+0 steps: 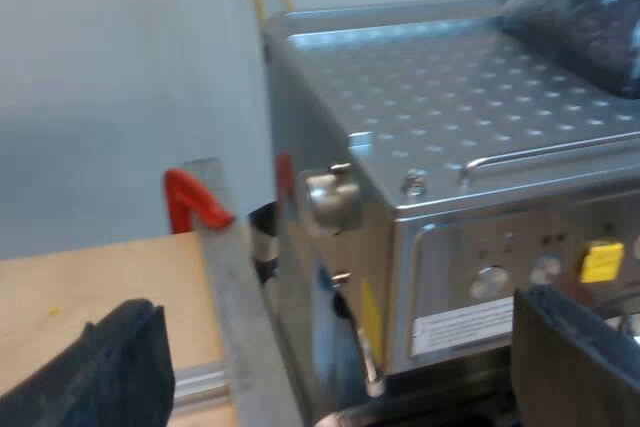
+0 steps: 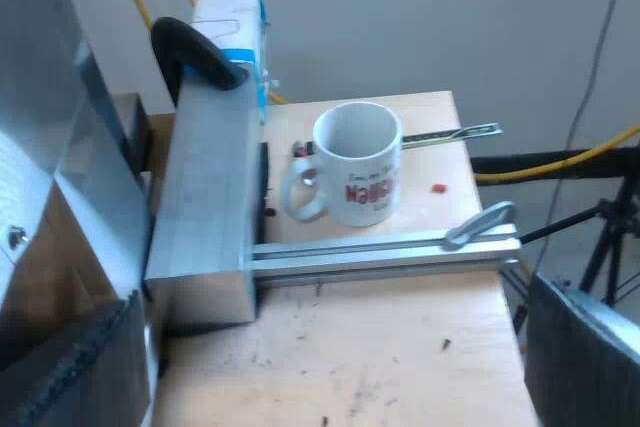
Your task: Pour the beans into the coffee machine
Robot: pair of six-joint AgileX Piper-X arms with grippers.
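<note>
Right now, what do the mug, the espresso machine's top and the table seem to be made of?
The mug looks like glazed white ceramic: smooth, shiny wall with red print. The espresso machine has a top of silvery sheet metal, probably steel: dull sheen, rows of small dimples. The table seems pale wood or plywood: matte, warm tone.
</note>
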